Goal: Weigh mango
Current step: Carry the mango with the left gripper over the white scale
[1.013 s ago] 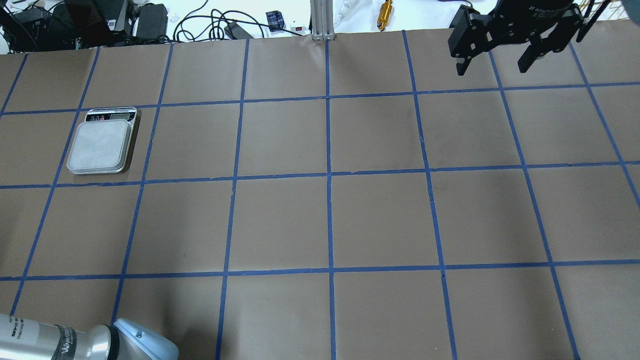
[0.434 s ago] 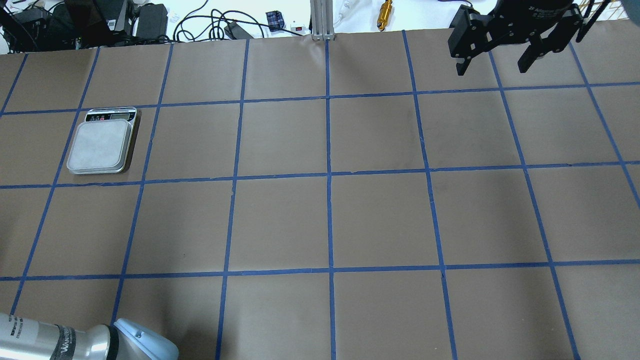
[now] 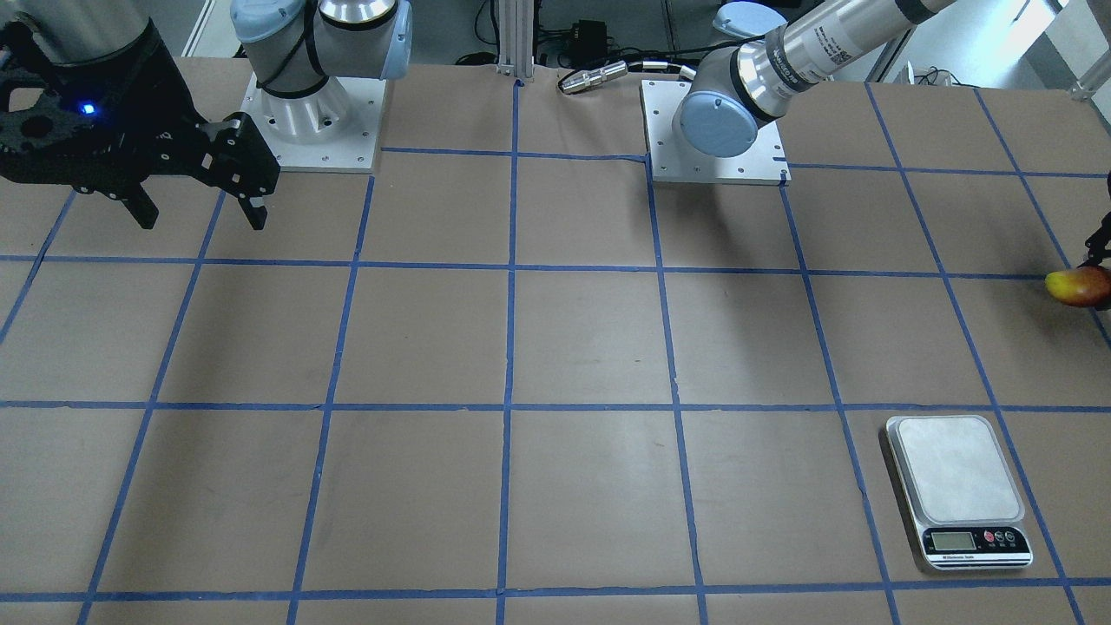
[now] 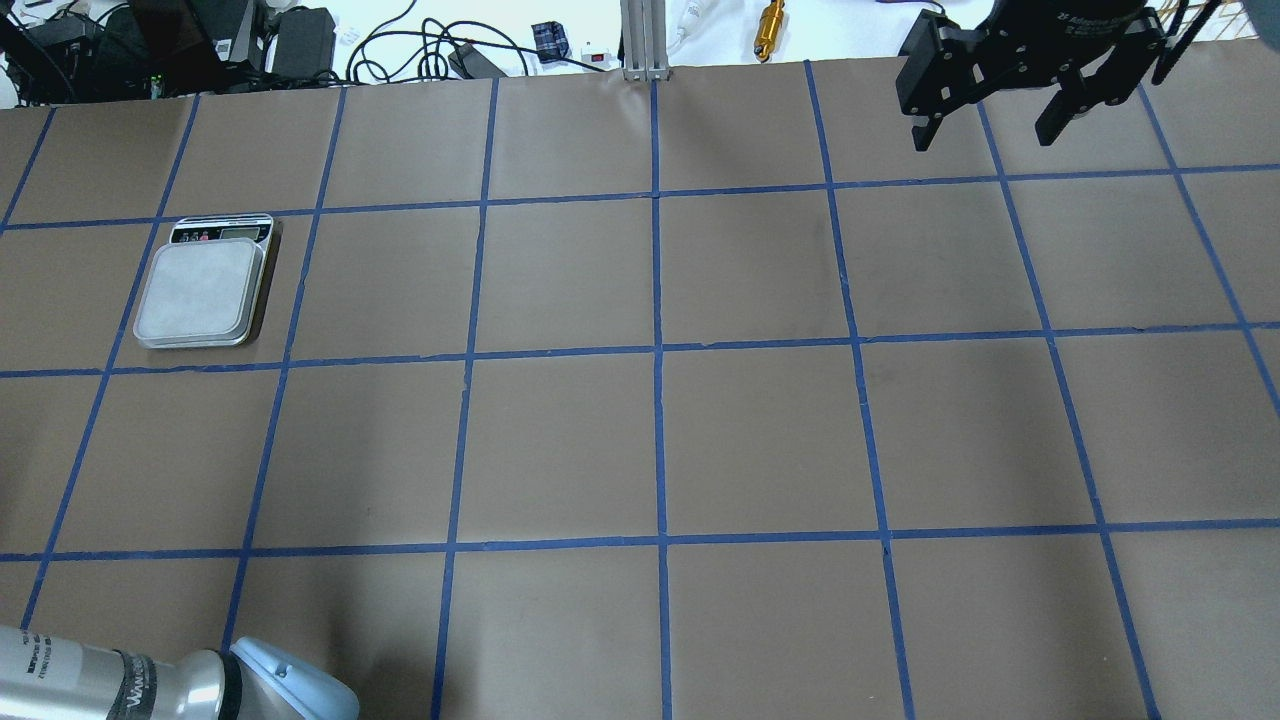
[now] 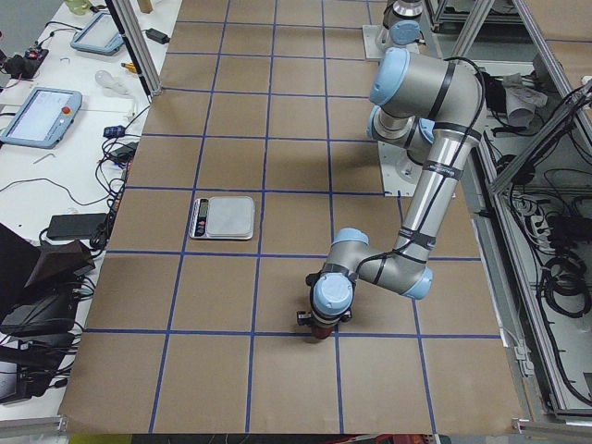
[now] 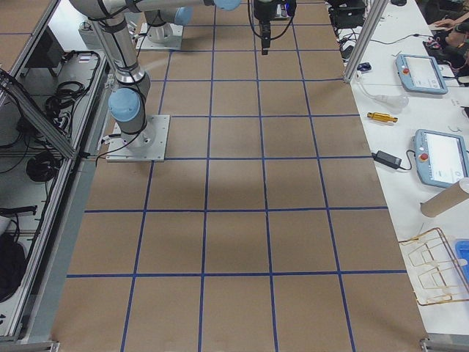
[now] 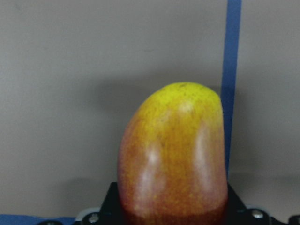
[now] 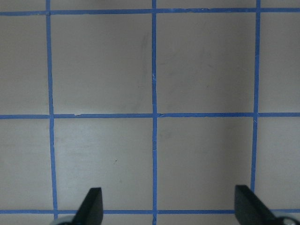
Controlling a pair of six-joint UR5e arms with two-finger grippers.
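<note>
Mango [image 7: 172, 154]: lies lengthwise in the left wrist view, yellow tip toward the top of the picture and red-orange end toward the bottom. It sits between the black fingers [image 7: 114, 201] of the left tool [image 5: 322, 324], which press against both its flanks, so the tool is clamped on the fruit. I cannot tell whether the mango rests on the tabletop [image 3: 590, 347] or hangs just off it.

A blue tape line [image 7: 232, 70] runs just beside the yellow tip. In the front-facing view the fruit shows at the right edge, yellow end toward the table's middle.

Scale [image 3: 955, 482]: well apart from the mango, on the operators' side of it, platform bare, display strip facing the operators.

Left arm [image 5: 435, 176]: reaches out from its base toward the table's left end, folds at the elbow, and the wrist turns the tool straight down over a crossing of tape lines (side view only, fingertips hidden under the wrist there).

Right tool [image 4: 985, 138]: hovers above the far right part of the tabletop, fingers spread wide apart, nothing between them. Its wrist view shows only brown paper and blue grid.
</note>
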